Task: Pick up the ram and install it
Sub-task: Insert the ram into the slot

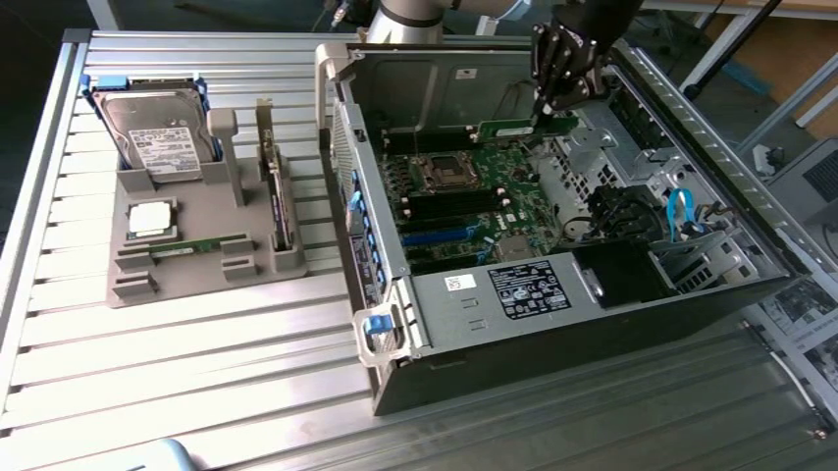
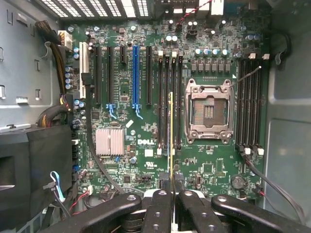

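My gripper hangs inside the open computer case, shut on the ram, a narrow green board that sticks out from the fingers toward the exterior view's left, above the motherboard. In the wrist view the ram shows edge-on as a thin yellowish line running away from the black fingers. It lies along the group of long black memory slots next to the empty processor socket. I cannot tell whether the ram touches a slot.
On the exterior view's left, a grey holder carries a hard drive, a silver processor chip, an upright expansion card and a small green stick. Cables, a heatsink and the case walls surround the board.
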`<act>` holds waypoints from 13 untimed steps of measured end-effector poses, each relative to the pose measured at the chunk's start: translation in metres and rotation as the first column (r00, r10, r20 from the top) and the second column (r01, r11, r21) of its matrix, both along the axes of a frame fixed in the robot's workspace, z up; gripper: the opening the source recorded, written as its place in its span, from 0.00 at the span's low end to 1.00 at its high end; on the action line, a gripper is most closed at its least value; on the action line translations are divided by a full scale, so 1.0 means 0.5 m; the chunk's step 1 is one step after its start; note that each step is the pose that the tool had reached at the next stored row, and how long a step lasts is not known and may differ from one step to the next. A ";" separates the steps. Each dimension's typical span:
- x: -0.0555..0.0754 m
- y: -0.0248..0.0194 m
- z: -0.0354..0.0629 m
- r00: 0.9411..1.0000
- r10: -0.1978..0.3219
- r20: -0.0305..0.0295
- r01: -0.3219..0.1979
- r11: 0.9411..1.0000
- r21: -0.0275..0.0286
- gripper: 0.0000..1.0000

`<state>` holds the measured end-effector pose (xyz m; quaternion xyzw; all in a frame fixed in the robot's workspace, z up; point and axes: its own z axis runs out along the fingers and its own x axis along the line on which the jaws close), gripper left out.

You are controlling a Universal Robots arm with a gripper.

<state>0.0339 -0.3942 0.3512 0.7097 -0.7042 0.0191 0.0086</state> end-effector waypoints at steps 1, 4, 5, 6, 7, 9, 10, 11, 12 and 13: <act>0.000 0.0000 -0.001 1.000 0.000 0.000 0.000 1.000 0.000 0.12; -0.001 0.0000 -0.003 1.000 0.000 0.000 0.000 1.000 0.000 0.12; -0.001 0.0000 -0.004 1.000 0.000 0.000 0.000 1.000 0.000 0.12; -0.001 0.0000 -0.004 1.000 0.000 0.000 0.000 1.000 0.000 0.12; -0.001 0.0000 -0.005 1.000 0.000 0.000 0.000 1.000 0.000 0.12; -0.002 0.0000 -0.006 1.000 0.000 0.000 0.000 1.000 0.000 0.12; -0.002 0.0000 -0.007 1.000 0.000 0.000 0.000 1.000 0.000 0.12; -0.002 0.0000 -0.007 1.000 0.000 0.000 0.000 1.000 0.000 0.12; -0.002 0.0000 -0.008 1.000 0.000 0.000 0.000 1.000 -0.001 0.12; -0.002 0.0000 -0.008 1.000 0.000 0.000 0.000 1.000 -0.001 0.12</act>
